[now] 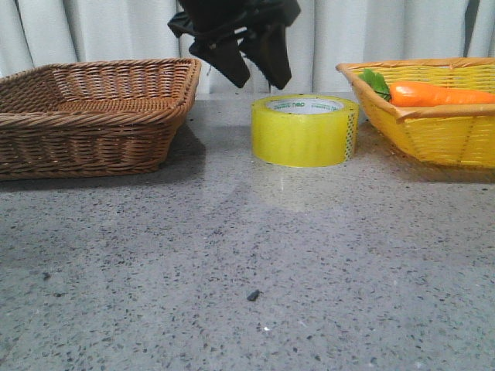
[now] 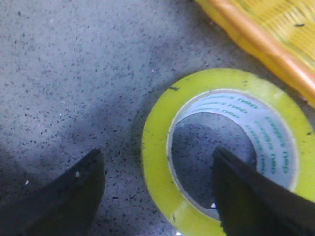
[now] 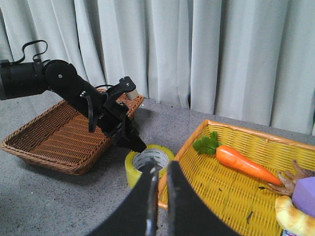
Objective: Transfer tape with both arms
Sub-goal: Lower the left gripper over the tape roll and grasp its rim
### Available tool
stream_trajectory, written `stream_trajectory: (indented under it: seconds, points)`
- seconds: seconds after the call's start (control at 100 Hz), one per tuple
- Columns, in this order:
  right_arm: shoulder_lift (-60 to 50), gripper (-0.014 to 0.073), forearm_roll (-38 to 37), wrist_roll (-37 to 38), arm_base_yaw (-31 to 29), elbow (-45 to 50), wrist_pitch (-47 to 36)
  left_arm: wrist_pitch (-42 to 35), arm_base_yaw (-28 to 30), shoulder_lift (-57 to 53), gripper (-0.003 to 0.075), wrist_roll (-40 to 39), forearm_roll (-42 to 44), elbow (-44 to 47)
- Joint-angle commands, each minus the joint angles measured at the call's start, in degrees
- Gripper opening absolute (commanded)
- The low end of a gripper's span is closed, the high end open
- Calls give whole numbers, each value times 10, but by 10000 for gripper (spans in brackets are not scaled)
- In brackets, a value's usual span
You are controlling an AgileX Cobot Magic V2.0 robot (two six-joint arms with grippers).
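Observation:
The tape [image 1: 305, 131], a wide yellow roll with a white printed core, lies flat on the grey table between two baskets. My left gripper [image 1: 259, 77] hangs open just above and behind it, not touching. In the left wrist view the open left gripper [image 2: 156, 155] straddles the roll's near wall [image 2: 155, 137], with one finger outside and the other over the hole. The right wrist view shows the tape [image 3: 132, 168] under the left gripper [image 3: 132, 141]. My right gripper [image 3: 162, 169] is slightly open and empty, well above and back from the tape.
A brown wicker basket [image 1: 93, 116] stands left of the tape. A yellow basket [image 1: 433, 131] on the right, almost touching the tape, holds an orange carrot [image 1: 441, 95] with green leaves and other toy items [image 3: 305, 191]. Pale curtains hang behind.

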Motion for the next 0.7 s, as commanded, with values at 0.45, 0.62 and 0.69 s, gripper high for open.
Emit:
stream_trajectory:
  seconds: [0.45,0.62,0.69]
  points:
    - [19,-39,-12,1,-1,-11,-40,-61,-5,23,274,-8,-26,-20]
    - [19,-39,-12,1,-1,-11,-45,-76,-5,18,-21,-5,-78,-44]
    - [19,-39,-12,1,-1,-11,-49,-81,-4,10,-21,-5,-97,-76]
